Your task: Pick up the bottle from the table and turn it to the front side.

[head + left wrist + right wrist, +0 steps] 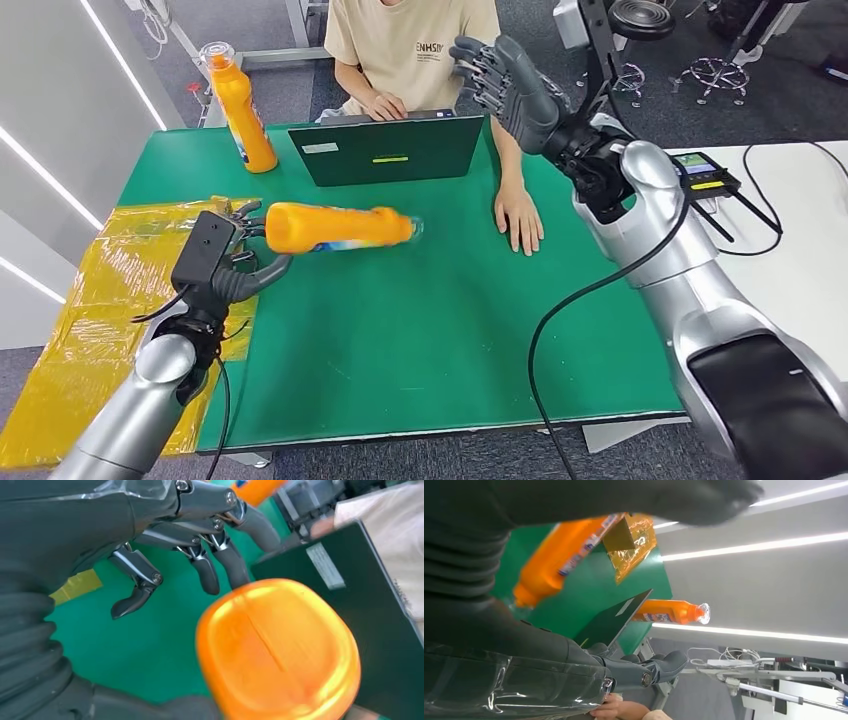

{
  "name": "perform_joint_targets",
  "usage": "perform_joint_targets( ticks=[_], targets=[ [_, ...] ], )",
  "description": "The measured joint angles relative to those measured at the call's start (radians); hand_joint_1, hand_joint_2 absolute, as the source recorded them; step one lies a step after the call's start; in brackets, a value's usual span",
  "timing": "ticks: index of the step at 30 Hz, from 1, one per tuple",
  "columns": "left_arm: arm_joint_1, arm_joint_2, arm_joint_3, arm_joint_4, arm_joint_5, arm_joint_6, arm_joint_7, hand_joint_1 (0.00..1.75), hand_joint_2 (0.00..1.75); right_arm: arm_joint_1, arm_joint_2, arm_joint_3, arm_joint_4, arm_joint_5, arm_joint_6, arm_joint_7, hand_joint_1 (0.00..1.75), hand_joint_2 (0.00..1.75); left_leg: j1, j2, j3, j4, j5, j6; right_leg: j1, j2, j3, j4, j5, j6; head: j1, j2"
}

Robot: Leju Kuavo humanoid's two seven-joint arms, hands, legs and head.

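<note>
Bottle (335,228) sideways in the air above table (420,330) beside open left hand (235,250), laptop (390,150) behind, second bottle (243,105) upright at far-left corner.

Bright, even indoor light with soft shadows on the table (420,330). Light strips (749,545) glare on the wall. The bottle (277,650) is blurred in the left wrist view.

Laptop (390,150) and person's hand (520,215) (resting flat) block the far side.

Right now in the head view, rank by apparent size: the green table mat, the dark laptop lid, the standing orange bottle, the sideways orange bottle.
1. Green table mat
2. Dark laptop lid
3. The two orange bottles, standing and sideways in the air beside the open left hand: they look alike, unranked.
</note>
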Motion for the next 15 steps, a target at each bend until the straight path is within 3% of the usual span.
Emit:
perform_joint_targets(
  ticks=[7,12,13,15],
  targets=[
    [0.126,0.087,0.138,-0.055,0.036,0.020,-0.021,1.75,1.75,0.087,-0.091,-0.022,-0.052,0.004,0.019,-0.035,0.00,0.00,0.000,0.000,0.000,0.000,0.000,0.000,0.000,0.000,0.000,0.000,-0.001,0.000,0.000,0.000],
    [0.213,0.114,0.243,-0.115,0.028,0.026,-0.025,1.66,1.75,0.175,-0.131,-0.033,-0.108,0.039,0.036,-0.046,0.00,0.00,0.000,0.000,0.000,-0.001,0.000,0.000,0.000,0.000,-0.001,-0.001,-0.001,0.000,0.000,0.000],
    [0.225,0.117,0.261,-0.126,0.025,0.029,-0.026,1.57,1.75,0.193,-0.137,-0.035,-0.121,0.047,0.035,-0.049,0.00,0.00,0.000,0.000,0.000,-0.001,0.000,0.000,0.000,0.000,-0.001,-0.001,-0.001,0.000,0.000,0.000],
    [0.248,0.123,0.293,-0.145,0.025,0.035,-0.026,1.05,1.75,0.222,-0.152,-0.042,-0.147,0.062,0.032,-0.054,0.00,0.00,0.000,0.000,0.000,-0.001,0.000,0.000,0.000,-0.001,-0.001,-0.001,-0.001,0.000,0.000,0.000]
  ],
)
